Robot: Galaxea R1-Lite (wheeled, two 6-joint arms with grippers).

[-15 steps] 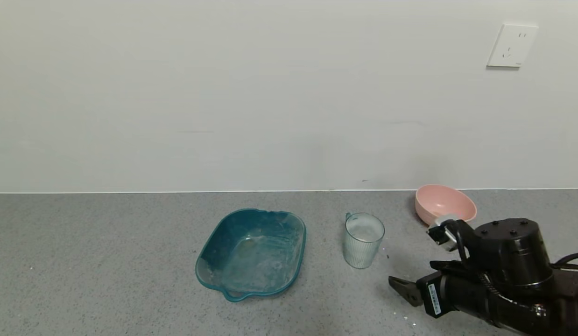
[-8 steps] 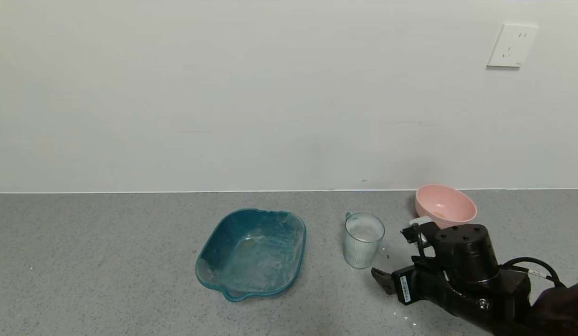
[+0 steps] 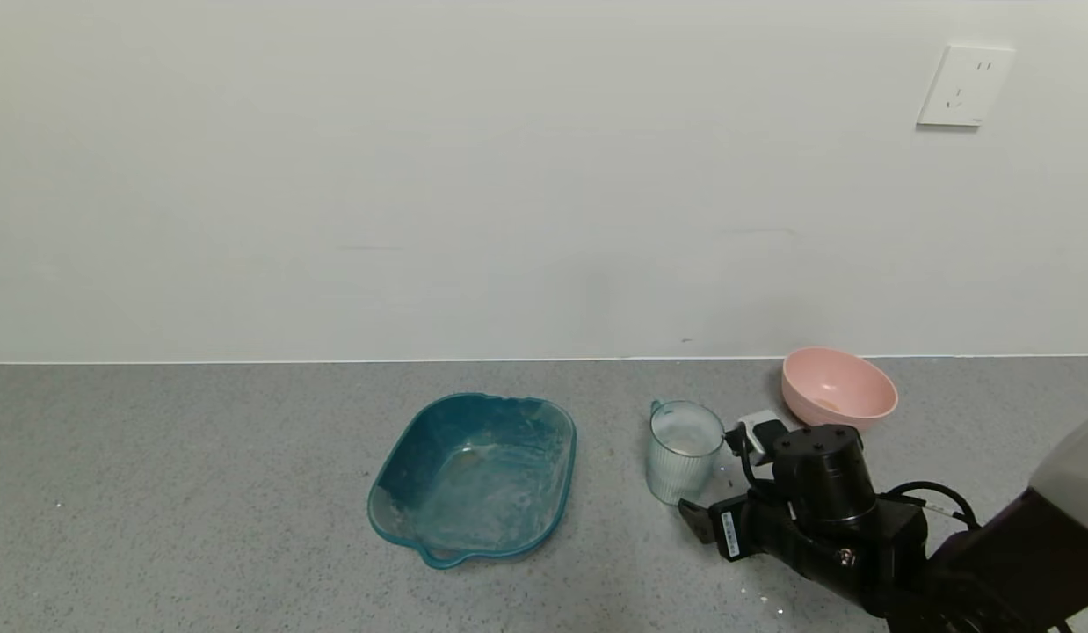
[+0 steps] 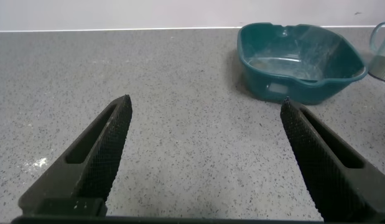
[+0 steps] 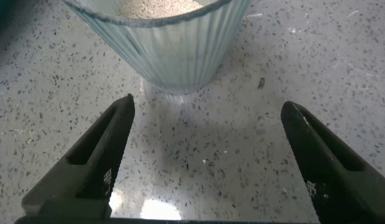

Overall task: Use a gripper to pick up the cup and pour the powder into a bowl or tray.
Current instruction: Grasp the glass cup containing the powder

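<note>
The right end effector is reaching low with fingers spread wide to straddle the cup, standing upright between tray and bowl toward the worktop's far-right corner.

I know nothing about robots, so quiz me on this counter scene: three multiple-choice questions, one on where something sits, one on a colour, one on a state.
1. Where is the cup?
A. Inside the tray
B. On the counter between the tray and the bowl
C. Held in the air

2. What colour is the bowl?
A. Pink
B. Yellow
C. Black

3. How is the right end effector set?
A. Shut on the cup
B. Open, close to the cup
C. Shut on the bowl

Answers:
1 B: the cup stands upright on the counter, with the tray on one side and the bowl on the other.
2 A: the bowl is pale pink.
3 B: in the right wrist view both fingers stand wide apart, with the cup just ahead and ungripped.
</note>
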